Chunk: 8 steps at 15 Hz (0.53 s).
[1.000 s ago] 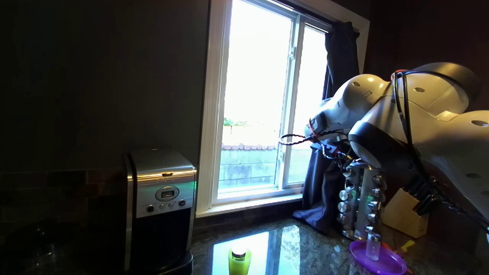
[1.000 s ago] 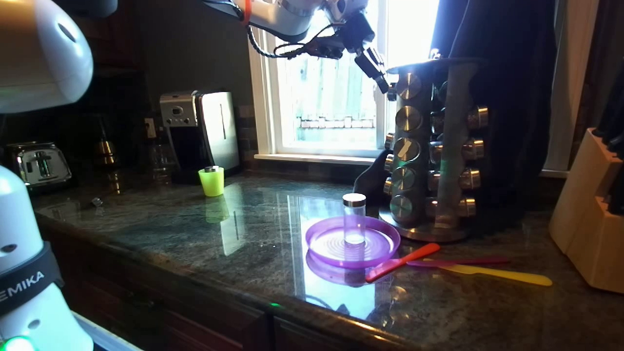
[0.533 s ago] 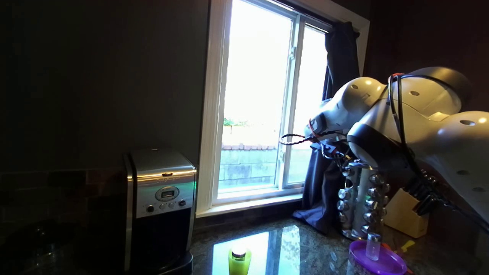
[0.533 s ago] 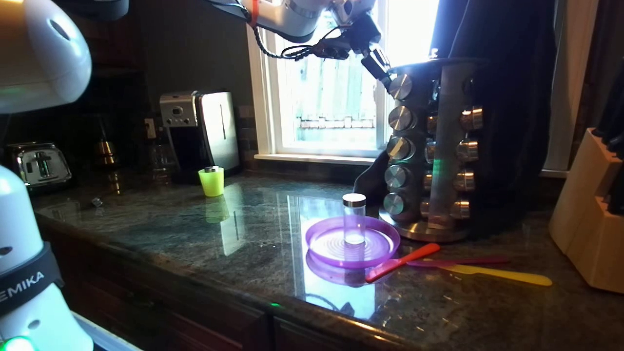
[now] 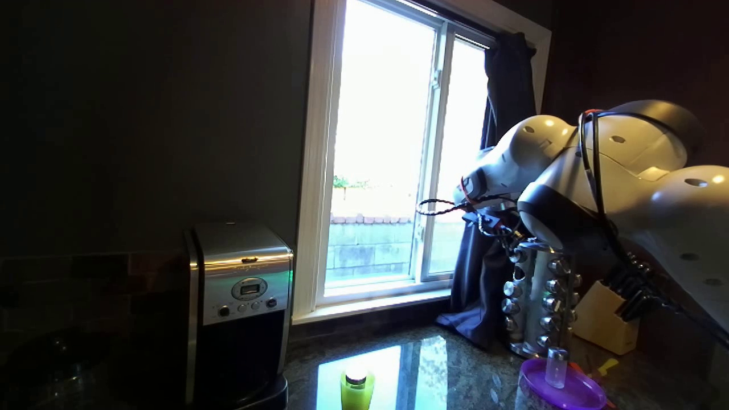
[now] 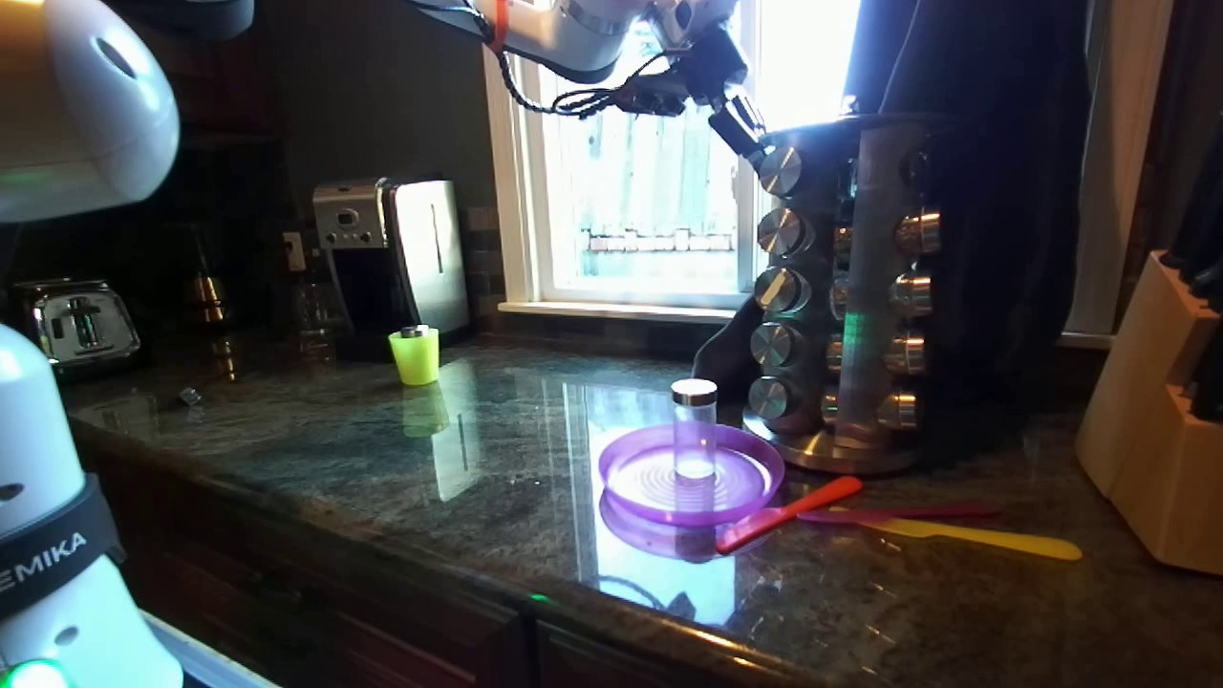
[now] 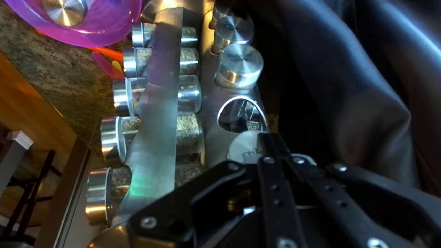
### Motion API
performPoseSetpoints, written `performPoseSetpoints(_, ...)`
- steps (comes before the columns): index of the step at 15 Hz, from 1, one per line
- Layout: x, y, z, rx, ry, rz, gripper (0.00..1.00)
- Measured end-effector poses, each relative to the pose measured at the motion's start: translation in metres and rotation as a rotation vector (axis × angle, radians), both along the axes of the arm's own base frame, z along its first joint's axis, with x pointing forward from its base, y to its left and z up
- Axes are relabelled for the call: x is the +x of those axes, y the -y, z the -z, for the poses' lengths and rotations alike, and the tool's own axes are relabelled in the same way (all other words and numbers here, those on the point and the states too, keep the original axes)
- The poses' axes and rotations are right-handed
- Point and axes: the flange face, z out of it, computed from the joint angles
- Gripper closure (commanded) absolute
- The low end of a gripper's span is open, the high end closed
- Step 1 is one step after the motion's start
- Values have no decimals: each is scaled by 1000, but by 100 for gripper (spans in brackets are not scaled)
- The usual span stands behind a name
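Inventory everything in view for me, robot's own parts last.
window: 1, white-framed, above counter
counter: 1, dark stone, below window
curtain: 1, dark, at window
spice rack: 1, silver, beside curtain
rack jars: many, silver-capped, in spice rack; full count hidden
plate: 1, purple, near spice rack
lone jar: 1, clear, silver-capped, upright on plate
knives: 3, red, purple, yellow, near plate
coffee maker: 1, silver and black, on counter
cup: 1, yellow-green, near coffee maker
silver-topped item: 1, in cup
toaster: 1, silver, on counter
knife block: 1, pale wood, on counter
arm: 1, white and black, above counter
end effector: 1, black, jaws together, at spice rack's top
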Motion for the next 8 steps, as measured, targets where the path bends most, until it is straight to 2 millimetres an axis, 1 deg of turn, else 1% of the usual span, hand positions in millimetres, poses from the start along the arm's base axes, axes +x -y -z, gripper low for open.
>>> performPoseSetpoints(8, -3, 4, -6, 21, 60, 77, 100)
